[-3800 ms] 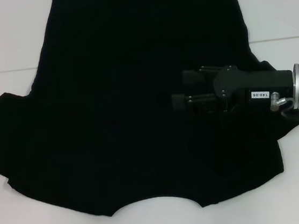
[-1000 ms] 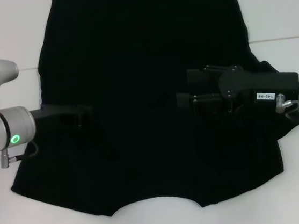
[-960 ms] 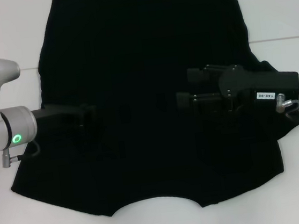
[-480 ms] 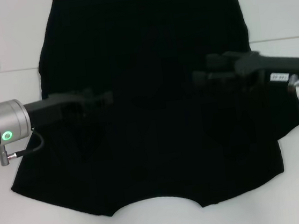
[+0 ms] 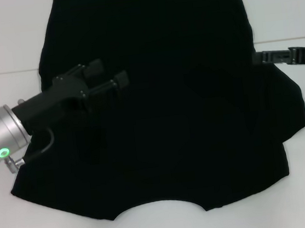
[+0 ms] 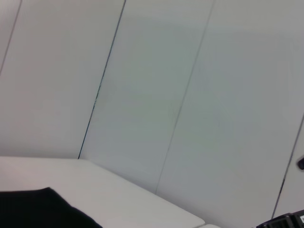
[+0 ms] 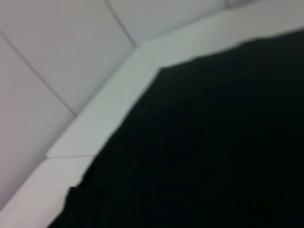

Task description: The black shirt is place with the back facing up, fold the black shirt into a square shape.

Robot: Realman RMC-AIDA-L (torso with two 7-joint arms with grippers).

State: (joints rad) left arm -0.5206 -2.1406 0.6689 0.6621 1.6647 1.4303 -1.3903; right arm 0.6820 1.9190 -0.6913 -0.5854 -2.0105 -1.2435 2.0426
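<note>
The black shirt [image 5: 157, 102] lies spread over the middle of the white table [image 5: 2, 48], its hem toward the far edge and its curved neckline toward the near edge, with only the left sleeve already turned in, so the right one still sticks out. The left gripper [image 5: 105, 75] hovers above the shirt's left part, its two fingers a little apart and holding nothing; the right gripper [image 5: 262, 57] sits at the shirt's right border near the table's right edge, and whether its fingers are parted cannot be told. The step in hand looks like folding in the right sleeve, and doing it well probably means the right gripper pinching the sleeve's edge and carrying it evenly inward, so the limp cloth does not skew or bunch. The tabletop is plain white; pale panelled walls [image 6: 156, 85] stand beyond its far edge.
</note>
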